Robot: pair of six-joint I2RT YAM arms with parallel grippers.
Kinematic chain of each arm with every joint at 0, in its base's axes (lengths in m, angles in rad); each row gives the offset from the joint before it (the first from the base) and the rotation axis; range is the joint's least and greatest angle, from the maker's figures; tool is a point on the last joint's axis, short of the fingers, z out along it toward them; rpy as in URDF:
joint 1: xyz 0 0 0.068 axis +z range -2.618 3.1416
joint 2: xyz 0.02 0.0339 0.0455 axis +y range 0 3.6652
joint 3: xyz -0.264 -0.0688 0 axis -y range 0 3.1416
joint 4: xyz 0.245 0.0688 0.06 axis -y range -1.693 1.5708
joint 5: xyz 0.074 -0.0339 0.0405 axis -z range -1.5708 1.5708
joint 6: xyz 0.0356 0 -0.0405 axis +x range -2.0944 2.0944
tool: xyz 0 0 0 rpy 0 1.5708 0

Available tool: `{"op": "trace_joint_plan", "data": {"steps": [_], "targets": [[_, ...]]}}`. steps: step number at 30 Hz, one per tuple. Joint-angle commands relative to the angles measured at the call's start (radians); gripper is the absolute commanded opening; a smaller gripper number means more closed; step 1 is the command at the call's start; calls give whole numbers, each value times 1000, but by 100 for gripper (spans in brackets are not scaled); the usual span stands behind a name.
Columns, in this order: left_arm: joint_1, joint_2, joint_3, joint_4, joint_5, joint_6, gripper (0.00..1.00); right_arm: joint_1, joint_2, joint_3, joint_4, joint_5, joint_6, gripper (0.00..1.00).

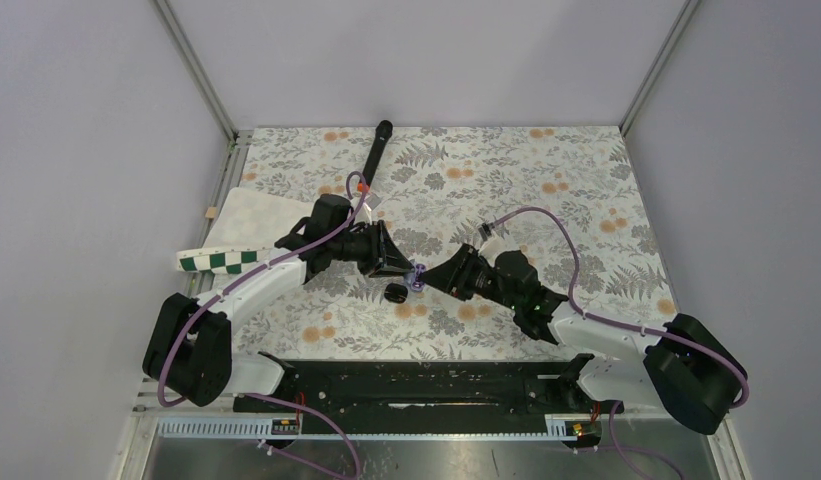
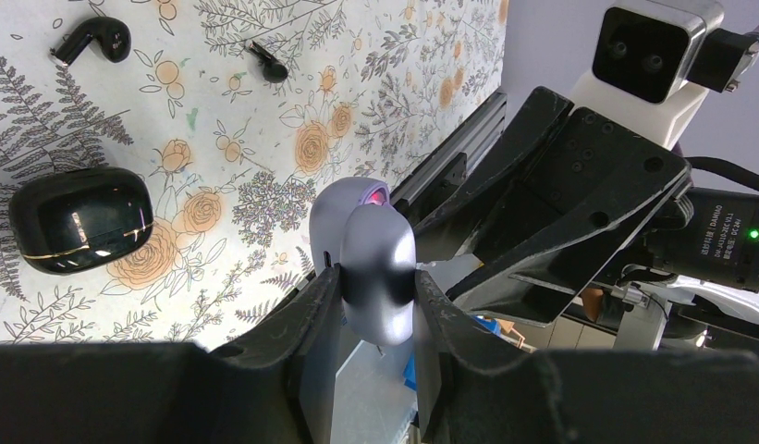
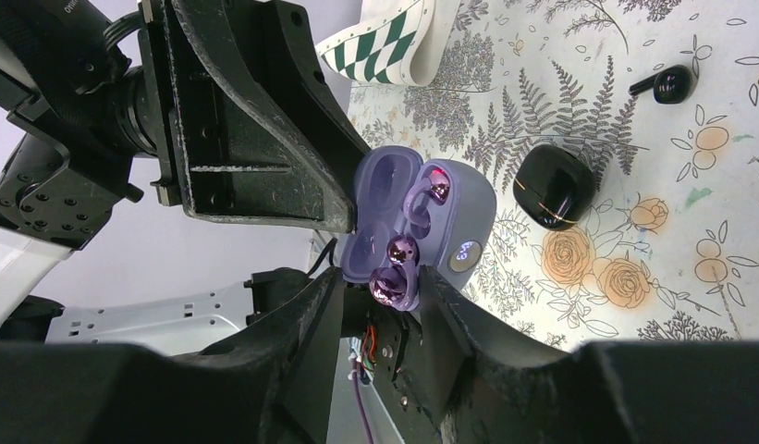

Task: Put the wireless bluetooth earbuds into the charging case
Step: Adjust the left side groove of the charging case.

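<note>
Floral tablecloth, plain walls (greyish); left gripper pinches purple case, right gripper is part open at earbud.

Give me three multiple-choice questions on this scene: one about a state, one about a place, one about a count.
1. The purple case in the left pincer is: A) open B) shut C) lying flat on the table.
2. Where is the black case? A) stacked on the purple case B) on the floral cloth C) off the table.
3. How many black earbuds lie loose on the cloth? A) one B) two C) four.
Answers: 1 A, the right wrist view shows purple earbuds inside it; 2 B, it rests on the cloth apart from both arms; 3 B, the left wrist view shows two.
</note>
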State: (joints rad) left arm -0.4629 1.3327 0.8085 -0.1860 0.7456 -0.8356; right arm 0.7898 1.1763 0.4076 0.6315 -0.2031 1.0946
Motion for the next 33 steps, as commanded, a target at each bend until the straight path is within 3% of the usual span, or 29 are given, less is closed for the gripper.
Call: {"op": "trace_joint_plan", "data": {"steps": [1,33], "targets": [[6,-7,15,51,8,-3,0,0,-18,-16,45,11,11,43],[6,-4,8,52,5,0,0,0,-63,36,7,-8,-17,42]]}}
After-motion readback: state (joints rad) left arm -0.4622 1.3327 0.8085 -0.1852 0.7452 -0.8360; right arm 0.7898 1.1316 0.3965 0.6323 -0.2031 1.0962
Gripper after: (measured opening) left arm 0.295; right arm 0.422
